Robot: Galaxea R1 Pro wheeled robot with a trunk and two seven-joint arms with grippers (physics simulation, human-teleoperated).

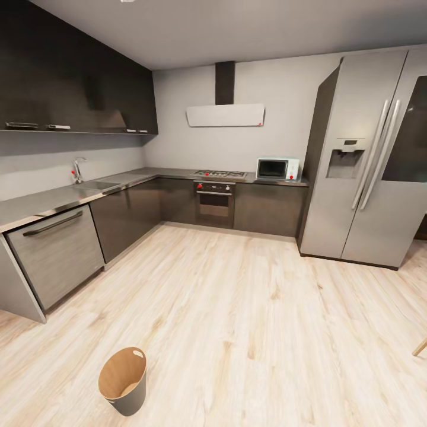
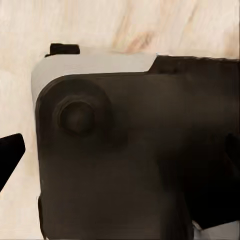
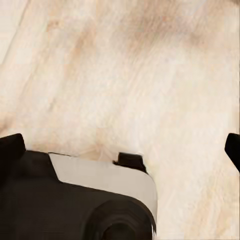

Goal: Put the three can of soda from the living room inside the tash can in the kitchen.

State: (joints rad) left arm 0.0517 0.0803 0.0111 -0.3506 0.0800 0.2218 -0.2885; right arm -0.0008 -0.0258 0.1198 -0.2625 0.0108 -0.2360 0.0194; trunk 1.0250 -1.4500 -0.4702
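1. Kitchen (image 1: 225,178) fills the head view: dark cabinets (image 1: 127,216), grey worktop (image 1: 53,198) with a sink (image 1: 95,185), oven (image 1: 214,204), microwave (image 1: 277,169) at the worktop's right end, and steel fridge (image 1: 367,160).
2. Tash can (image 1: 123,379) stands upright on the light wood floor (image 1: 249,320), well apart from the cabinets; inside it I see no cans.
3. Wrist views add the robot's dark base (image 2: 140,160) over floor. Dark fingertips (image 2: 10,152) (image 3: 232,147) sit spread at the frame edges: both claws are apart and hold nothing.

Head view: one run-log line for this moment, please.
room: kitchen | tash can: upright on wood floor, near-left | cans: none seen inside
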